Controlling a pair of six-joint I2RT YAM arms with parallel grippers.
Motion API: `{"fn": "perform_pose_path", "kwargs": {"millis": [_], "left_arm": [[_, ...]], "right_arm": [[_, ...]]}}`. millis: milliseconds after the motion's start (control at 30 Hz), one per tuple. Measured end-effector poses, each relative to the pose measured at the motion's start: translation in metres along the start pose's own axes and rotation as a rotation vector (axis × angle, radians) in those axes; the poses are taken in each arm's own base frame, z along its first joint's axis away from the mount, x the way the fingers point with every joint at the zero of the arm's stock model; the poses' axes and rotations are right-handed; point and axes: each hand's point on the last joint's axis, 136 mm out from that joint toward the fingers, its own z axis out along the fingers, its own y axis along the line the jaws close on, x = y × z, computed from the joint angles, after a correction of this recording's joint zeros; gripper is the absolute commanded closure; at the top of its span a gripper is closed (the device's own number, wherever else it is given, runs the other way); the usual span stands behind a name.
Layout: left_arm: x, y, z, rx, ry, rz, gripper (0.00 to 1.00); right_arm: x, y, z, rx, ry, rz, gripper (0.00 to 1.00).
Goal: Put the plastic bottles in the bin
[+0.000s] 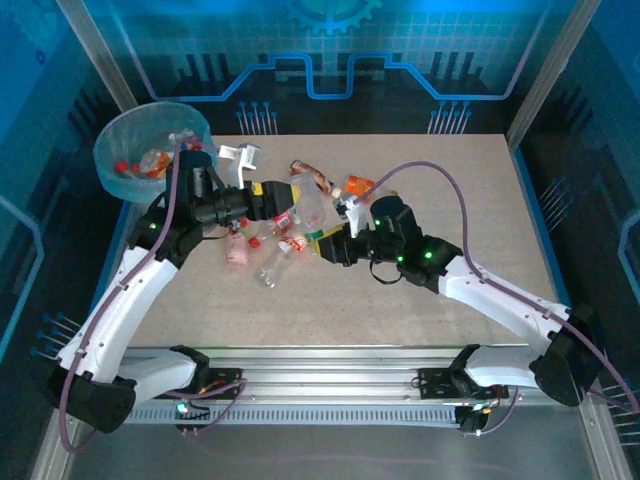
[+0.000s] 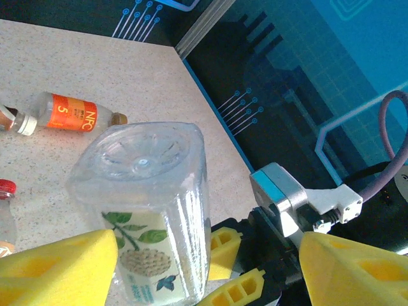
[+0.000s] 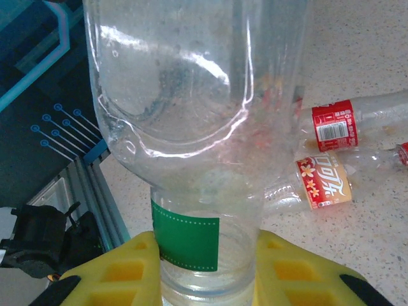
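Note:
My right gripper [image 1: 320, 240] [image 3: 207, 245] is shut on a large clear plastic bottle [image 1: 310, 207] [image 3: 191, 108], gripping the narrow part with the green label. My left gripper [image 1: 274, 195] [image 2: 207, 248] stands open around the same bottle [image 2: 150, 191]. One yellow finger [image 2: 57, 268] is against the bottle's plant-printed label and the other is well off to the side. The bin [image 1: 128, 172], see-through and pale blue, stands at the far left corner with several bottles inside. More bottles lie on the table: an orange one [image 1: 358, 185] [image 2: 70, 115] and red-labelled ones [image 1: 285, 222] [image 3: 331, 124].
The white bracket near the bin is my left wrist camera's mount. A pink-capped bottle [image 1: 238, 252] and a clear one [image 1: 270, 268] lie in front of the left gripper. The two arms meet at the table's middle. Metal frame posts stand at the back corners.

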Motion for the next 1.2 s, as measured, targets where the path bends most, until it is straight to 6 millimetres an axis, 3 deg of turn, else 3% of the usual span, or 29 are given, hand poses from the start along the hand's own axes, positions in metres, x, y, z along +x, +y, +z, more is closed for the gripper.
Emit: {"fn": "perform_pose_path", "kwargs": {"millis": [567, 767, 933, 1200], "left_arm": [[-0.004, 0.003, -0.003, -0.048, -0.038, 0.016, 0.15], [-0.006, 0.004, -0.004, -0.056, -0.052, 0.019, 0.15], [-0.008, -0.001, -0.003, -0.030, -0.059, 0.030, 0.19], [-0.009, -0.003, -0.002, -0.014, -0.061, 0.028, 0.29]], "right_arm": [[-0.014, 0.006, -0.013, 0.015, -0.061, -0.029, 0.76], [-0.023, 0.019, -0.016, -0.008, -0.080, -0.053, 0.76], [-0.028, 0.032, -0.017, -0.034, -0.088, -0.074, 0.76], [-0.024, 0.034, -0.014, -0.040, -0.072, -0.082, 0.76]]}}
